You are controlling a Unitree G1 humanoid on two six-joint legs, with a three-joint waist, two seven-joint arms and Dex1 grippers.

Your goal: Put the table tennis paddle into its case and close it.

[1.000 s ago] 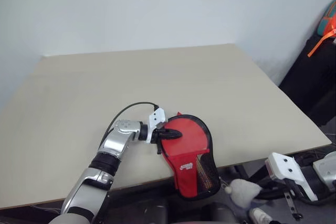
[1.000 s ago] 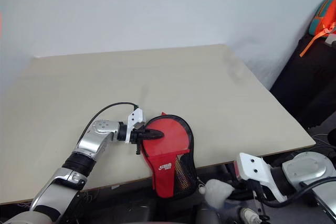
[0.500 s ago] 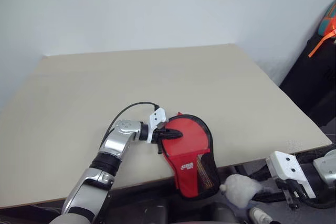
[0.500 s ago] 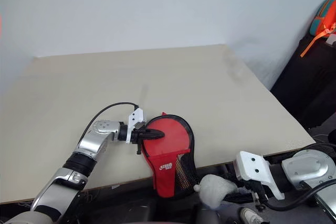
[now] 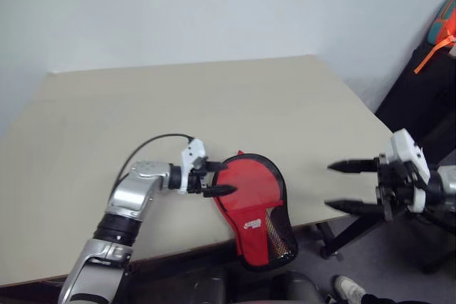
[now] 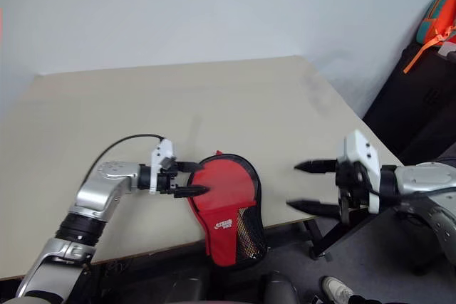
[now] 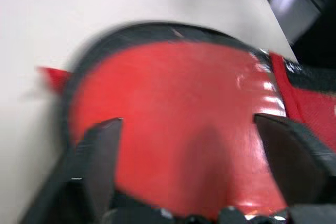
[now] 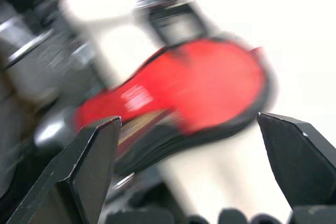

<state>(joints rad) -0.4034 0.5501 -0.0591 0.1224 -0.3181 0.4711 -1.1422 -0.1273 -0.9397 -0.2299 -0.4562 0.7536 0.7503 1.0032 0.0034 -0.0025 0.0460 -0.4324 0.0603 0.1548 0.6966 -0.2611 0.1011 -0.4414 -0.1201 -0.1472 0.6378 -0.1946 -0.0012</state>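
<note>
Red case (image 5: 253, 201) lies at table (image 5: 214, 112) near edge, narrow end overhanging; looks shut w/ paddle presumably inside, so task seems near done. Left end effector (image 5: 211, 179) spread wide beside it, empty; right end effector (image 5: 345, 186) wide, empty, off table.

Evenly lit from above, bright and soft, with only faint shadows under the case (image 5: 253, 204) on the pale table (image 5: 214, 105). Sharp in both head views. Heavily motion-blurred in both wrist views (edges of the red fabric smeared), with a patch of glare on the glossy red surface in the left one.
</note>
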